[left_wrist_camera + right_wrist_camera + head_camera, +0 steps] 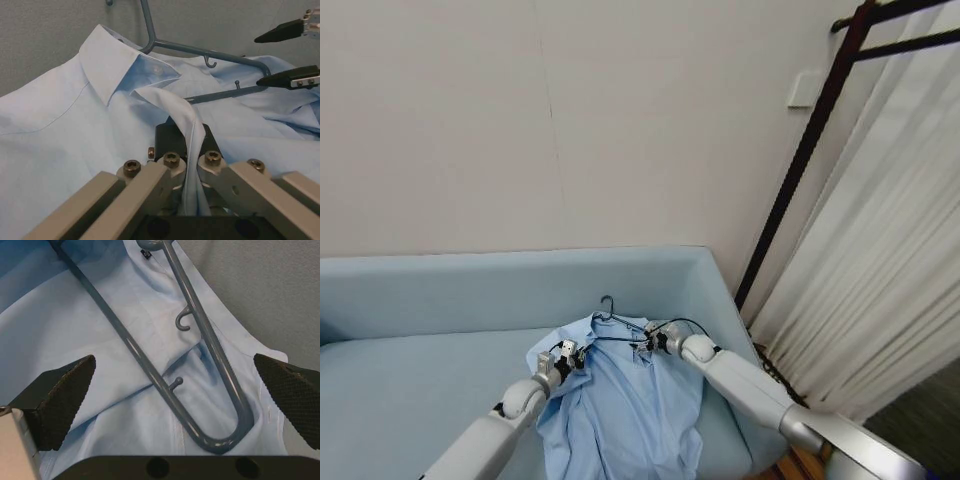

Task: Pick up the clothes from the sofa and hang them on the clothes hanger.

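I see the light blue shirt (620, 400) lying on the sofa (420, 290), a grey hanger (131, 344) at its collar, partly hidden under fabric. The left gripper (570, 356) pinches the shirt's front edge. The right gripper (174, 359) gapes wide astride the hanger's end.

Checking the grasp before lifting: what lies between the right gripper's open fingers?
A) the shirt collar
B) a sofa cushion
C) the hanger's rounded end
C: the right wrist view shows the right gripper open, with the hanger and its looped end between the fingers, on the shirt.
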Controlling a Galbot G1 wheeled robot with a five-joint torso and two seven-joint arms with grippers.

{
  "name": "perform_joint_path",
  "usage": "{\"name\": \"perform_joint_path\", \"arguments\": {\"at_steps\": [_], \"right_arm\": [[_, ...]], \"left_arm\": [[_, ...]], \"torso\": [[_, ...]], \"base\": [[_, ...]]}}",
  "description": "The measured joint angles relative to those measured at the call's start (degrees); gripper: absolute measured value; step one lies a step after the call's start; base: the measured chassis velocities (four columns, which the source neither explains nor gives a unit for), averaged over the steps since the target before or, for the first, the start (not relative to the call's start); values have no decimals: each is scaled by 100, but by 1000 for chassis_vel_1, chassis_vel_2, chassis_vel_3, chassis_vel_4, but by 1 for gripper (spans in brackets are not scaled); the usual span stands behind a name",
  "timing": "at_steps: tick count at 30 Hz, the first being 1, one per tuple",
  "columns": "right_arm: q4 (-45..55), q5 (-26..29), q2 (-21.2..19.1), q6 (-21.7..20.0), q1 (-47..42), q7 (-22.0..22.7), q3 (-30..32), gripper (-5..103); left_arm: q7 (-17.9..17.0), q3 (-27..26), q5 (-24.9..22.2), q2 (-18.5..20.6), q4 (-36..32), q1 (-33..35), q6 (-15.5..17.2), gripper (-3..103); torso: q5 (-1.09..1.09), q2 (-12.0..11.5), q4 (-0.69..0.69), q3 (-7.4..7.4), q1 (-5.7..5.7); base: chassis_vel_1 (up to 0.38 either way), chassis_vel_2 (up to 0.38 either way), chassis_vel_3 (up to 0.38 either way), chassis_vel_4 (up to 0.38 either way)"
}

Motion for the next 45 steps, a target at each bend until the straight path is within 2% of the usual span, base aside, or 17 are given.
{"name": "perform_joint_path", "arguments": {"at_steps": [8,15,20,24,28,30,33,36,38,41,45], "right_arm": [[-179,-10,280,-125,171,-84,-151,100],[-752,-87,711,-116,272,-76,-238,100],[-640,-36,646,-92,264,-187,-369,100],[-328,34,518,-261,208,-291,-423,100],[-242,112,500,-327,210,-62,-373,100],[-412,226,561,-334,315,184,-325,100],[-540,311,599,-363,384,260,-320,100],[-768,799,732,-579,465,502,-274,100],[-785,868,750,-610,469,535,-271,102],[-859,1426,856,-752,470,513,-284,100],[-886,1616,918,-832,423,471,-315,99]], "left_arm": [[4,0,-39,-3,-19,2,6,0],[6,-34,-156,17,-56,-14,27,0],[18,-62,-215,27,-51,-16,33,0],[20,-62,-234,6,-20,-43,38,0],[26,-52,-257,-2,-35,-64,47,0],[27,-51,-260,-5,-60,-49,48,0],[28,-64,-261,-5,-75,-19,49,0],[34,-126,-260,2,-101,41,49,0],[33,-130,-261,3,-101,44,49,0],[93,-169,-341,15,-71,45,30,0],[119,-174,-440,-29,0,10,29,0]], "torso": [[-2,0,-2,0,0],[-2,0,-1,0,0],[-2,0,-2,0,0],[-2,0,-3,0,0],[0,0,-3,0,0],[-1,1,-2,0,0],[-1,0,-2,0,0],[-1,0,-3,0,0],[-1,0,-2,0,0],[-1,0,-1,0,0],[-1,0,-1,0,0]], "base": [[0,0,0,0],[0,0,0,0],[0,0,0,0],[0,0,0,0],[0,0,0,0],[0,0,0,0],[0,0,0,0],[0,0,0,0],[0,0,0,0],[0,0,0,0],[0,0,0,0]]}}
